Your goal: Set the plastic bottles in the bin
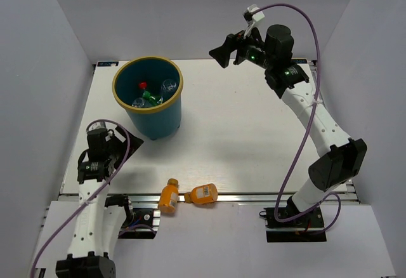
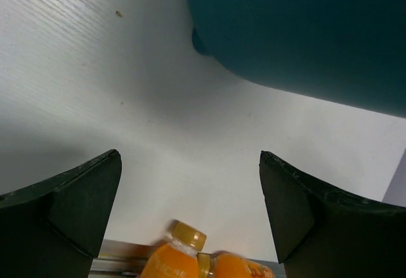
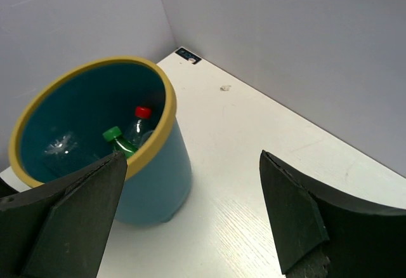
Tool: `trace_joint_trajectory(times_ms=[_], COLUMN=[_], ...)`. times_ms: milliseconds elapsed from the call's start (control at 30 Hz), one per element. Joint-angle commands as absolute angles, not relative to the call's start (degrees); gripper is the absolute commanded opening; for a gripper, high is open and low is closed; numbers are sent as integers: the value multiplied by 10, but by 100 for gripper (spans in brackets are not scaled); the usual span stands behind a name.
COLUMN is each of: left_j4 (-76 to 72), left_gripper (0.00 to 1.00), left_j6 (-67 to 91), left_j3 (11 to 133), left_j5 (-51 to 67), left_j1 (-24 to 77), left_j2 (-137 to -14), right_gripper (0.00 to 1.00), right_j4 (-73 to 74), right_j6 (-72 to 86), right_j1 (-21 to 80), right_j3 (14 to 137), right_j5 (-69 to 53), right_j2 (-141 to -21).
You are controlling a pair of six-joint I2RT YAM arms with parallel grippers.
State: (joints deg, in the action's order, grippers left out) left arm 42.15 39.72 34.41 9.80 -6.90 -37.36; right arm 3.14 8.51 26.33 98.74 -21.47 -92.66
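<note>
Open table (image 1: 254, 138) right of bin (image 1: 156, 119)

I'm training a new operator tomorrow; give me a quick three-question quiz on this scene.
1. True or false: the two stubby orange plastic bottles lie inside the round teal plastic bin with a yellow rim.
2. The left gripper is: A) shut on a bottle, B) open and empty, C) out of view.
3. Which cap colours show inside the bin?
Key: 1 false; 2 B; 3 a red cap and a green cap.
</note>
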Motion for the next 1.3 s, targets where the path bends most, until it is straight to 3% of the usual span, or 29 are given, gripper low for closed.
trace_joint_trajectory(times_ms=[0, 167, 367, 667, 933, 1167, 1267], left_j4=[371, 342, 442, 447, 450, 461, 482], left_gripper=[98, 98, 98, 98, 98, 98, 93], left_j6=[442, 475, 500, 520, 530, 571, 590], left_j3=[338, 319, 330, 255, 252, 257, 259], left_j5=[43, 9, -28, 95, 85, 37, 8], left_j1=[-11, 131, 191, 239, 324, 480, 523], left_j2=[-405, -428, -418, -358, -412, -487, -528], right_gripper=[89, 89, 89, 89, 89, 89, 89], right_j4=[20, 10, 12, -29, -39, -44, -44], right_j6=[88, 105, 116, 102, 91, 82, 83], right_j1=[240, 214, 194, 190, 179, 166, 159], right_j3=[1000, 982, 964, 870, 805, 770, 759], right_j5=[-248, -271, -294, -248, -222, -214, -214], right_j2=[-929, -936, -935, -870, -820, -793, -791])
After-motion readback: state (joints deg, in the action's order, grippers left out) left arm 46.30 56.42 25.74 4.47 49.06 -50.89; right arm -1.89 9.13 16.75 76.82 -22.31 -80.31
